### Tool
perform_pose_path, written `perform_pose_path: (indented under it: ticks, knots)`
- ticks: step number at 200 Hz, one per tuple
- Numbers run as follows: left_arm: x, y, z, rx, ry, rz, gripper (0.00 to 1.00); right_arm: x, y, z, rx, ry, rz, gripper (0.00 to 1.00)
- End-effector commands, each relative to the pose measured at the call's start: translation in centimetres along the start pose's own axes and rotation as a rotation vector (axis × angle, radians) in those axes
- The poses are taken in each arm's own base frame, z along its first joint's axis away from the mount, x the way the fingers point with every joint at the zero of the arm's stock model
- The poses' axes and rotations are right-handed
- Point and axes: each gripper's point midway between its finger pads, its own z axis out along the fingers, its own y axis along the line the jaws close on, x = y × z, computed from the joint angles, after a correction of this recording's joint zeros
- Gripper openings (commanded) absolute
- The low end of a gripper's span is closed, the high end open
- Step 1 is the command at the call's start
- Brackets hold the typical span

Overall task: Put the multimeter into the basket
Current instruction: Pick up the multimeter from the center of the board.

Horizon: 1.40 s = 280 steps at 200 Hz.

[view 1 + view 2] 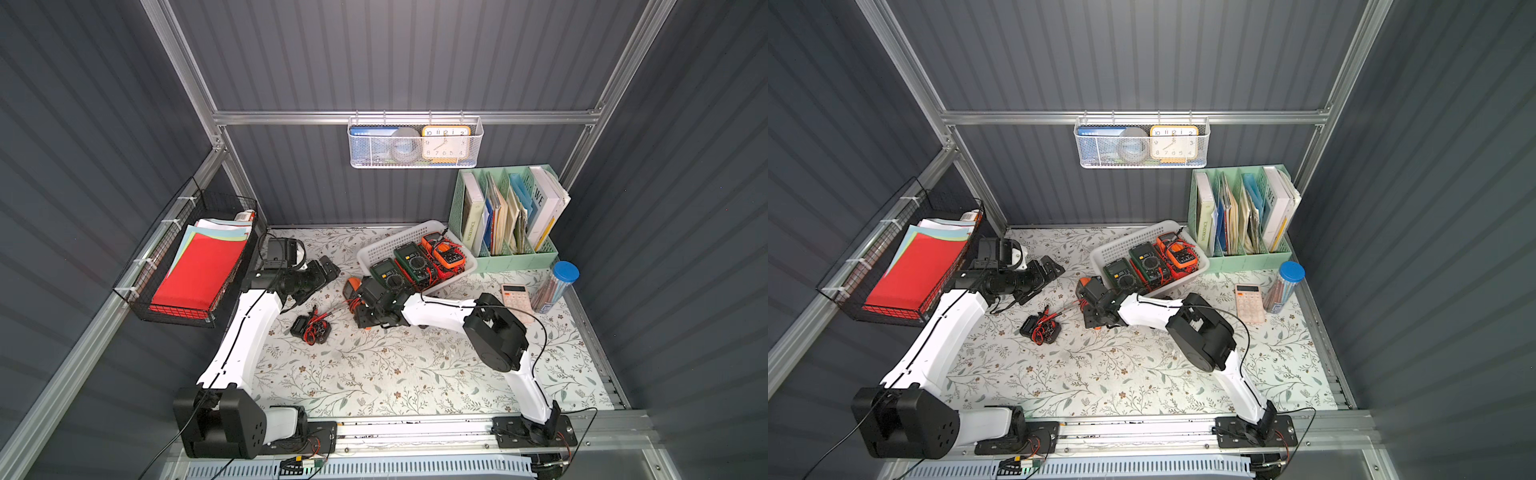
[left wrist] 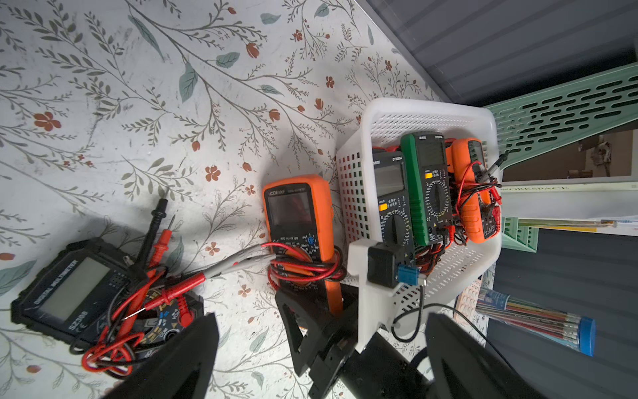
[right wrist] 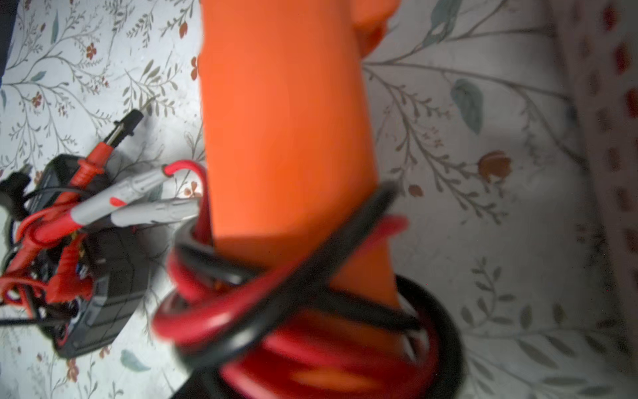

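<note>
While right gripper (image 2: pixel 312 304) clamps orange multimeter (image 2: pixel 297 214), long axis parallels basket (image 2: pixel 355 193) wall.

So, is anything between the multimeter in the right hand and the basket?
Nothing separate. The multimeter, gripped by the right hand, is right beside the basket; only the basket's own side wall stands between them. Inside, three meters lie side by side, leaving a bare strip along the far side.
</note>
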Motion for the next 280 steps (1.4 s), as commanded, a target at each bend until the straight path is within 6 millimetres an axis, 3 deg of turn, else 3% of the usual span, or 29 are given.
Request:
perform_pose_path:
  ticks: [1,53,101,140,186,213,241,280]
  knots:
    - [-0.7,-0.7,-0.3,0.025,-0.018,-0.005,0.99,-3.7,2.2,-3.5,-0.111,-0.094,0.027,0.43]
    - [-0.8,-0.9,-0.6,0.033,-0.024,0.002,0.99,-5.7,4.2,-6.8,-0.202,-0.141,0.036,0.25]
    - [-1.0,-1.0,-0.6,0.034,-0.028,0.011,0.99,-8.0,6.1,-9.4,-0.278,-0.215,0.027,0.24]
    - [-1.0,-1.0,-0.5,0.036,-0.029,0.010,0.99,-7.8,5.7,-6.8,-0.301,-0.172,0.103,0.24]
    - [-0.9,-1.0,-0.6,0.039,-0.029,0.012,0.99,-4.5,5.7,-2.6,-0.370,-0.053,0.215,0.24]
    - [-1.1,-1.3,-0.9,0.043,-0.034,0.016,0.99,-3.0,6.1,-1.9,-0.387,-0.008,0.212,0.24]
    - [-1.3,-1.4,-0.8,0.043,-0.035,0.017,0.99,-3.3,6.8,-3.7,-0.373,-0.035,0.152,0.25]
    - [-1.6,-1.5,-0.6,0.044,-0.041,0.014,0.99,-6.1,6.8,-8.0,-0.333,-0.156,0.101,0.25]
